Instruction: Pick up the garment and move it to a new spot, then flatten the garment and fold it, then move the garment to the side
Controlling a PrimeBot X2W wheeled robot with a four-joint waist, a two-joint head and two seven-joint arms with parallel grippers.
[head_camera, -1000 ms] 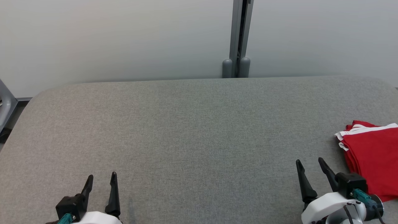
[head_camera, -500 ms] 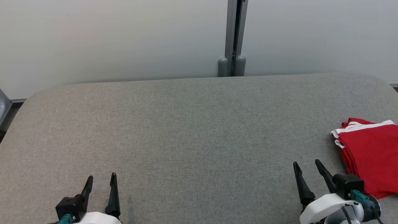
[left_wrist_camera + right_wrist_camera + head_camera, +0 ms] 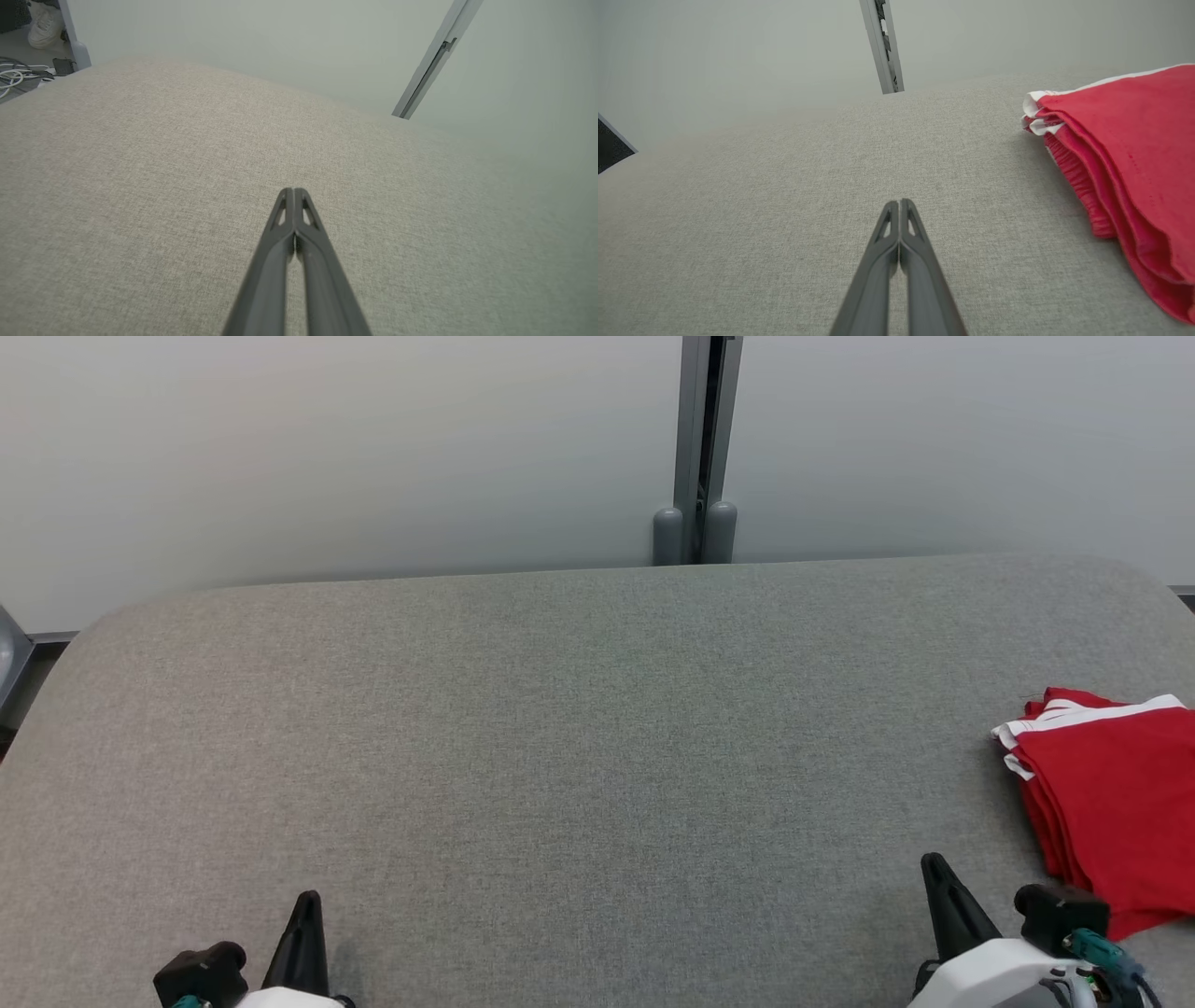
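Note:
The garment [image 3: 1116,803] is red with white trim, folded into a stack at the right edge of the grey padded table [image 3: 579,737]; the right wrist view shows its layered edges [image 3: 1120,154]. My right gripper [image 3: 932,870] sits low at the lower right, just left of the garment and apart from it, its fingers pressed together with nothing between them [image 3: 900,203]. At the lower left my left gripper [image 3: 306,902] is shut too, empty over bare fabric [image 3: 293,191].
A pale wall runs behind the table with a grey metal post [image 3: 698,448] at its middle. Beyond the table's far left corner, cables [image 3: 14,77] and a person's white shoe [image 3: 43,29] lie on the floor.
Both grippers have gone from open to shut and drawn back toward the bottom edge. The camera shifted slightly between the oldest frame and the later ones. The garment lies as before.

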